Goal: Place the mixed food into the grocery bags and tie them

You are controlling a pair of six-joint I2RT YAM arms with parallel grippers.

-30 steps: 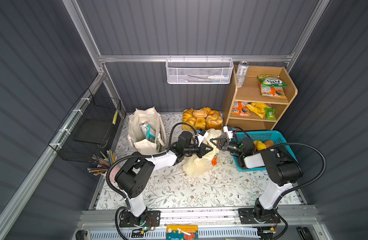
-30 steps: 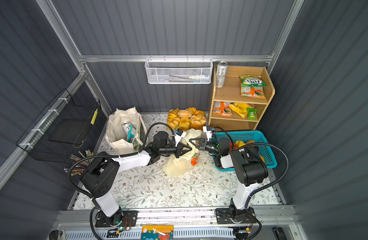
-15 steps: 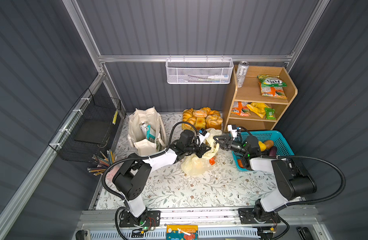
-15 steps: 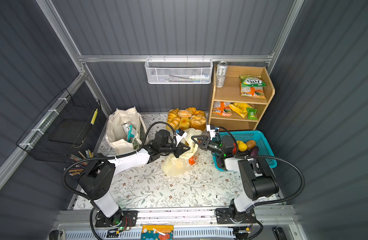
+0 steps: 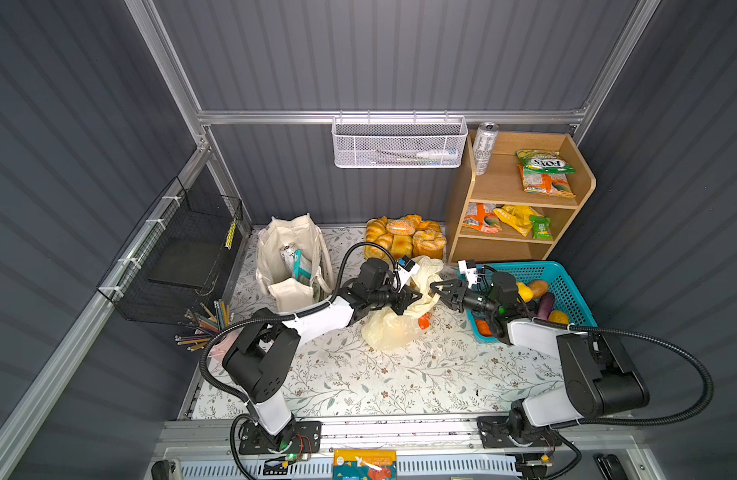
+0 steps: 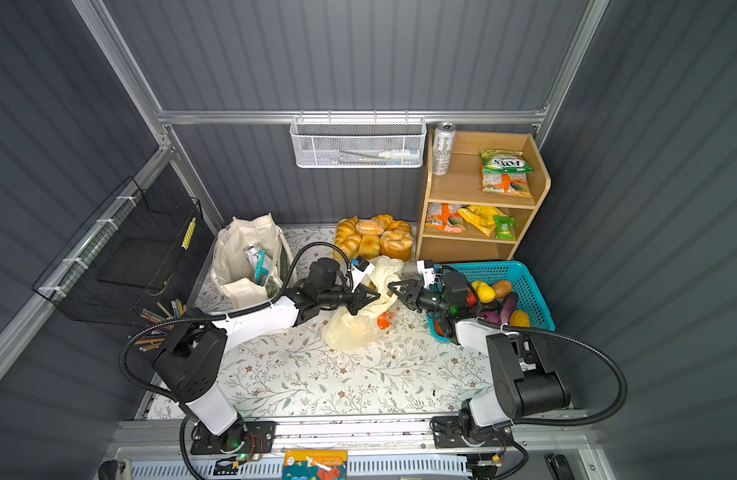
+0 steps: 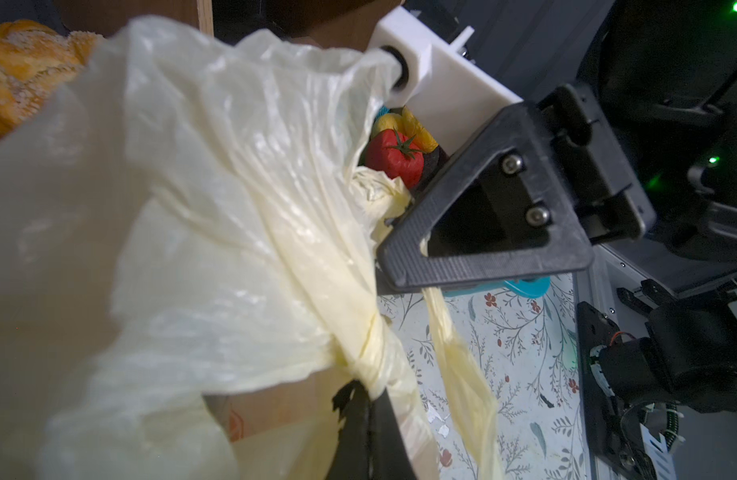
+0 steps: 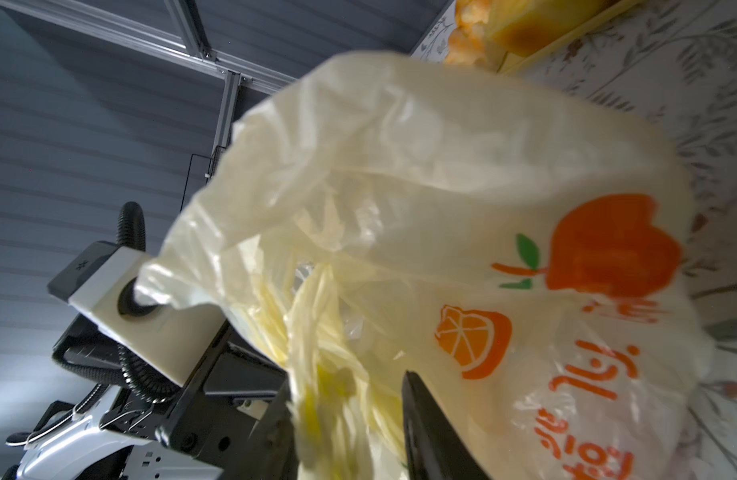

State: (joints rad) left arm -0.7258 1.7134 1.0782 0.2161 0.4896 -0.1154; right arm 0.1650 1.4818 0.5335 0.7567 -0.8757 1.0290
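While left claw (image 5: pixel 414 301) clamps one handle, right claw (image 5: pixel 437 293) stands apart

Plastic bag (image 5: pixel 389 330) sits on tabletop (image 5: pixel 358 374) between them. Loose handle strands (image 8: pixel 317 332) lie between right jaws. Should gather the whole bunch before closing, then pull slowly; thin film tears.

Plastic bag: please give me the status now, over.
Left gripper shut on plastic bag handle. Right gripper open, a handle strand between its jaws. Tie looks unfinished. Basket close beside right arm.
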